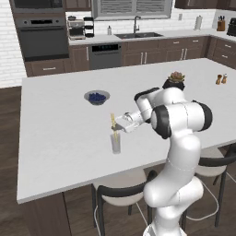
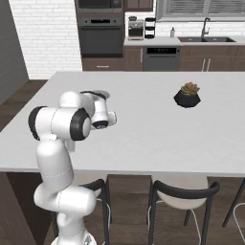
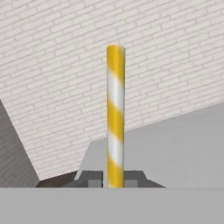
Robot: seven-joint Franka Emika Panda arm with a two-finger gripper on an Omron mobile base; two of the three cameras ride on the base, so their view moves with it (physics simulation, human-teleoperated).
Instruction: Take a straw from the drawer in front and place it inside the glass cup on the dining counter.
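The straw [image 1: 113, 121], yellow with white stripes, stands upright with its lower end inside the clear glass cup [image 1: 115, 144]. The cup stands near the front of the white dining counter [image 1: 60, 129]. My gripper [image 1: 116, 122] reaches in from the right just above the cup's rim and is shut on the straw. In the hand view the straw [image 3: 115, 113] rises straight up from between my gripper's [image 3: 115, 178] fingertips. In the right base view my own arm hides the cup and the hand. The drawer is out of view.
A grey bowl of blue berries [image 1: 97, 97] sits behind the cup. A potted succulent [image 1: 175, 81] and two shakers [image 1: 221, 79] stand to the right. Dark chairs [image 1: 122, 191] are tucked under the counter's front edge [image 2: 158, 172].
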